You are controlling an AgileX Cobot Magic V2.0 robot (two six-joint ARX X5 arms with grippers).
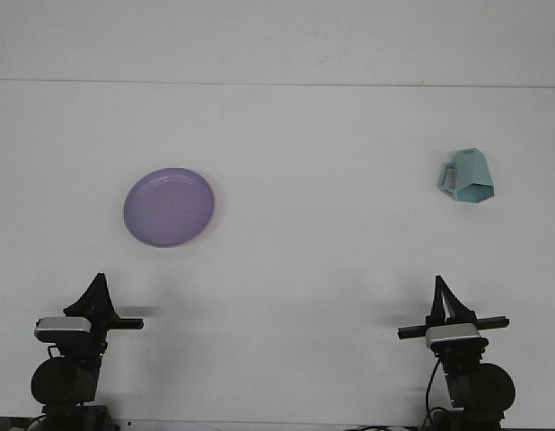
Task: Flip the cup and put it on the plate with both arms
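A faceted pale-teal mug [467, 176] lies tipped, well right of the smooth round lilac plate [170, 206]. Left gripper [98, 289] and right gripper [442, 294] hold nothing; both are closed.

Single front view, high behind both arms, looking forward and down over the white table [295, 287]

Legible text, labels, brands, numbers, signs: none. Cup [467, 176]: plain pale teal, unmarked. Plate [169, 206]: plain lilac, unmarked. Table [313, 269]: bare white, no print. Arm housings at the near edge: no readable marking.
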